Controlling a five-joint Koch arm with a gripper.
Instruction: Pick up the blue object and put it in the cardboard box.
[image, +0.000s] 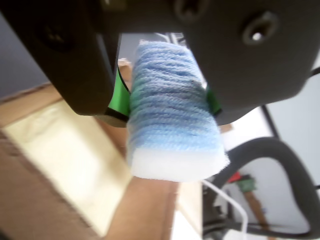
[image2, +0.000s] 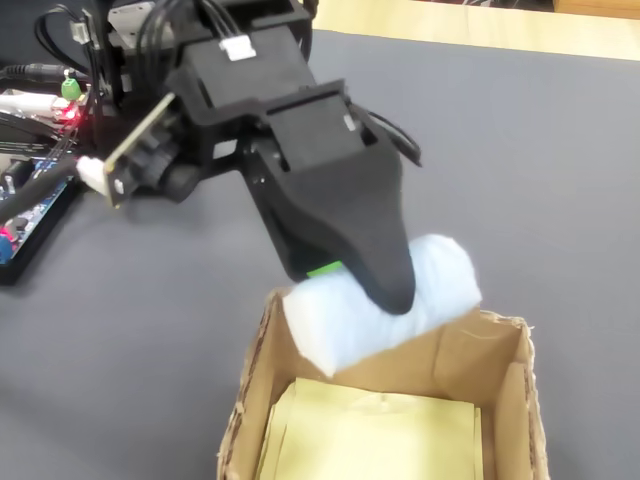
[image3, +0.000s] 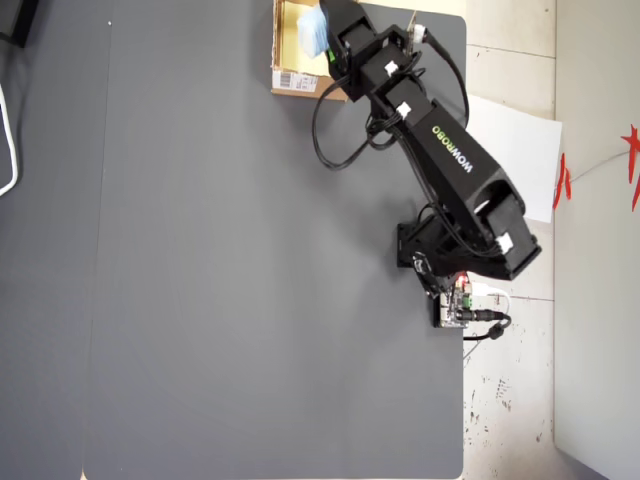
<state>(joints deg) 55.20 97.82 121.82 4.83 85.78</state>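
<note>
The gripper (image2: 385, 290) is clamped across the middle of the block (image2: 440, 275), whose long axis runs crosswise between the fingers, both ends protruding, above the box's (image2: 500, 365) rim.

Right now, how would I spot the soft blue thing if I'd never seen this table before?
Find the black robot arm on the dark grey table and follow it to its end effector, which hangs over the open cardboard box. The blue sponge is squeezed there: pale, fuzzy and rounded, the only soft thing around.
</note>
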